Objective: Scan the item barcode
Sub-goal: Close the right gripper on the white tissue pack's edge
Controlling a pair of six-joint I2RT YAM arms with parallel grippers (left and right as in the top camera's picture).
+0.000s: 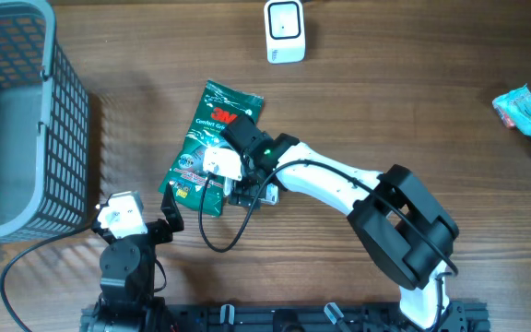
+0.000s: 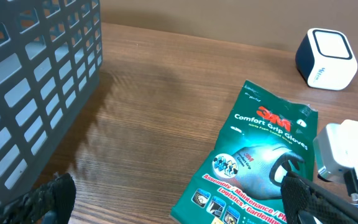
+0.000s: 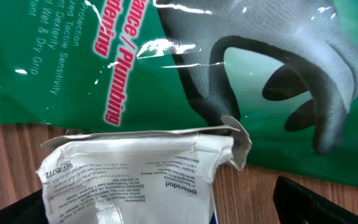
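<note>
Table [image 1: 385, 92], with a basket [image 1: 67, 138] left of the left tool [image 2: 176, 208], which is spread wide, empty. Glove pack [image 1: 212, 138] lies flat right under the right tool [image 3: 166, 214], also wide apart, gripping nothing. Scanner [image 1: 284, 30] is well beyond; white pouch [image 3: 135, 168] touches the pack.

A brown wood-grain table [image 1: 385, 111] lies under even light.

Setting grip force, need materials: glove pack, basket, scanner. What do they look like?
Glove pack: thin plastic film, glossy; glare streaks and creases in the right wrist view. Basket: likely moulded plastic, matte grey; uniform grid walls. Scanner: probably hard plastic, smooth white shell, rounded corners.
</note>
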